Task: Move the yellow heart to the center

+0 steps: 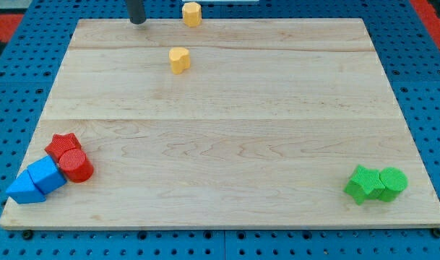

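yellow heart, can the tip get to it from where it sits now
Probably yes. My tip sits at the view's top edge, up and to the left of the yellow heart, with only bare board between them. The yellow hexagon block lies off to the right, out of that path.

A pale wooden tabletop (227, 144), built of several long planks with grain running across the frame, fills most of the frame. It lies on a blue perforated base (422, 87) dotted with regular dark holes, showing along the left, right and bottom edges. Red patches (6, 18) appear in the upper left and upper right corners. The light is even and soft, with faint shadows.
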### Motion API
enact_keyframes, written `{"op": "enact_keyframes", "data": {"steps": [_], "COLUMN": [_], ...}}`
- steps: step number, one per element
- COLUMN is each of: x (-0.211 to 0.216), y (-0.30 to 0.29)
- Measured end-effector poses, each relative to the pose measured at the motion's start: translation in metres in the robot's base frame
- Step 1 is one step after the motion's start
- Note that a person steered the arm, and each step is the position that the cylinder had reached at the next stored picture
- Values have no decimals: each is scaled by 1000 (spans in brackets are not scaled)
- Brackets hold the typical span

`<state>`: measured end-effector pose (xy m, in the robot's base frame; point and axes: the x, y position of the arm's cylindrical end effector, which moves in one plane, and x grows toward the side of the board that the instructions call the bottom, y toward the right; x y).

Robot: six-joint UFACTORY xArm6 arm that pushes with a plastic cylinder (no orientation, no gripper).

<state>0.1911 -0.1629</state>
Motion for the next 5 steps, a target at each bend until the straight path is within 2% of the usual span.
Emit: {"op": "enact_keyframes", "data": {"steps": [1,5], "x": [1,4], "y": [22,28]}}
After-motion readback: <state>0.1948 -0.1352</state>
